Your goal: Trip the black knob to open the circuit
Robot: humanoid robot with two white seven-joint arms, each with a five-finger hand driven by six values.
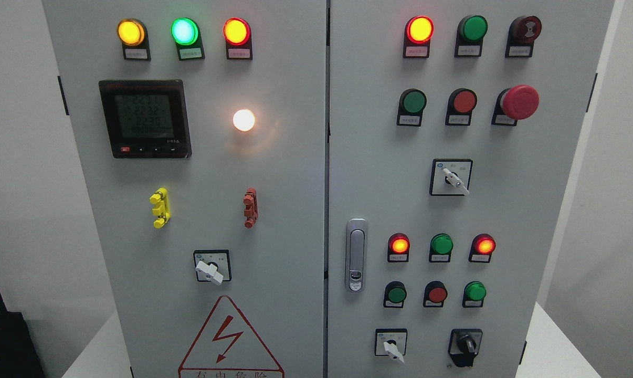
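The black knob (pixel 465 346) sits at the bottom right of the grey control cabinet's right door (pixel 505 210), on a black plate, its handle standing roughly vertical. To its left is a white-handled rotary switch (pixel 391 347). Neither of my hands shows in the head view.
The right door also carries a red mushroom stop button (pixel 520 102), a white selector switch (pixel 454 180), rows of red and green buttons and lamps, and a silver door latch (pixel 356 255). The left door (pixel 201 210) holds a meter display (pixel 145 118), a white lamp (pixel 243 120), a white switch (pixel 210 270).
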